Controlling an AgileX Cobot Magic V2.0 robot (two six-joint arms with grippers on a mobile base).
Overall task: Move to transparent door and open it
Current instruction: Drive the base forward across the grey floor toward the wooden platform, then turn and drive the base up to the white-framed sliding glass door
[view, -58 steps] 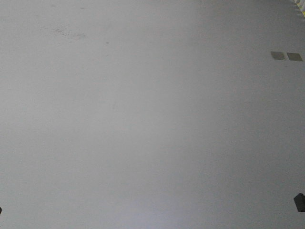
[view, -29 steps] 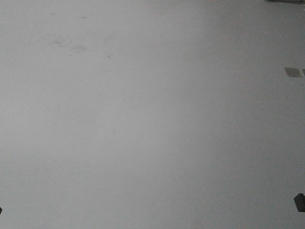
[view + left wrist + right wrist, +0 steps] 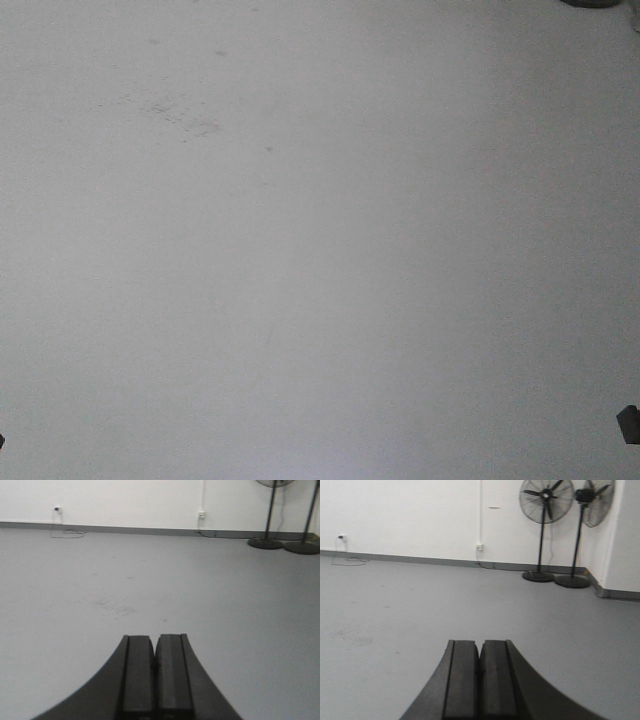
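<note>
Fingers of the left gripper [image 3: 155, 640] lie pressed together with nothing between them, and the right gripper [image 3: 480, 644] is closed and empty in the same way. Ahead of both is bare grey floor [image 3: 210, 595] with a faint scuff patch [image 3: 112, 605]. The front view shows mostly this floor and the patch. The 2 wrist views reach the white wall [image 3: 410, 515], its sockets [image 3: 479, 546] and the 2 standing fans [image 3: 546, 497] near the right corner. The transparent door is in none of the views, so the base must find it before anything else. I judge that such a panel is stiff, smooth and breakable, so it is better to take a handle or the frame edge, not the pane.
</note>
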